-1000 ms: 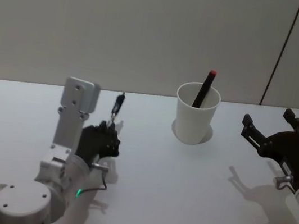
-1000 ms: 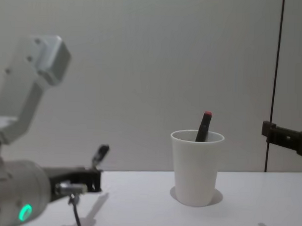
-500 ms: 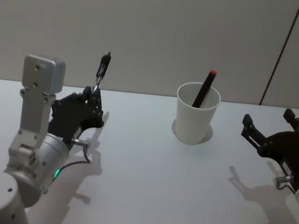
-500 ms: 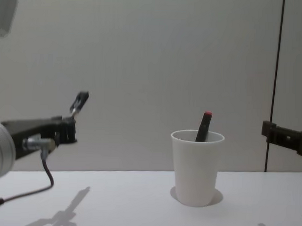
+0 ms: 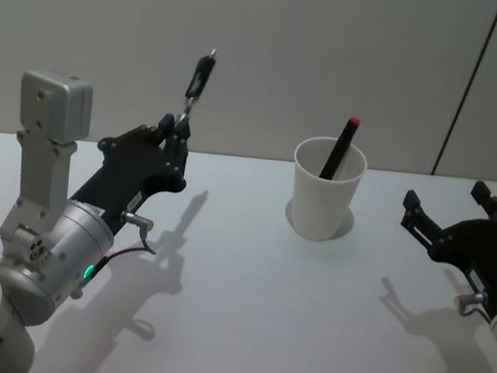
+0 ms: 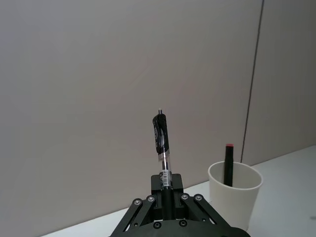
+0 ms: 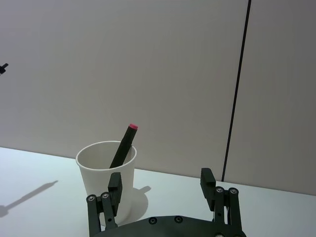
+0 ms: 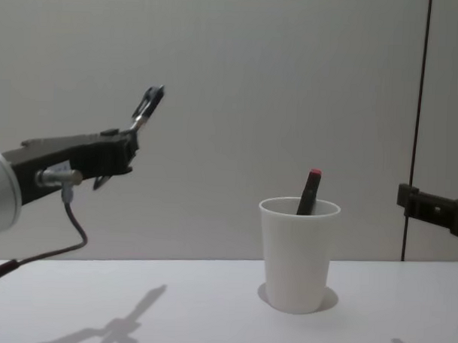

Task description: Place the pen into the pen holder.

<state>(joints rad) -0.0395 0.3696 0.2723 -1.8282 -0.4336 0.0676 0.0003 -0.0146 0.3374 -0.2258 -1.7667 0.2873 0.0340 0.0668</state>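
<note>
Left tool (image 5: 181, 123) clamping pen (image 5: 198, 78), higher than before; right tool (image 5: 446, 197) wide, parked right of pen holder (image 5: 322, 208).

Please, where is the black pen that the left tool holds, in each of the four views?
Head view: black pen up left of centre, above the left tool.
Left wrist view: centre, upright.
Right wrist view: a tiny dark tip at the picture's edge, probably it.
Chest view: upper left, tilted.
Shared landmark: the white pen holder with a red-capped pen; the open right tool is parked to its right.
</note>
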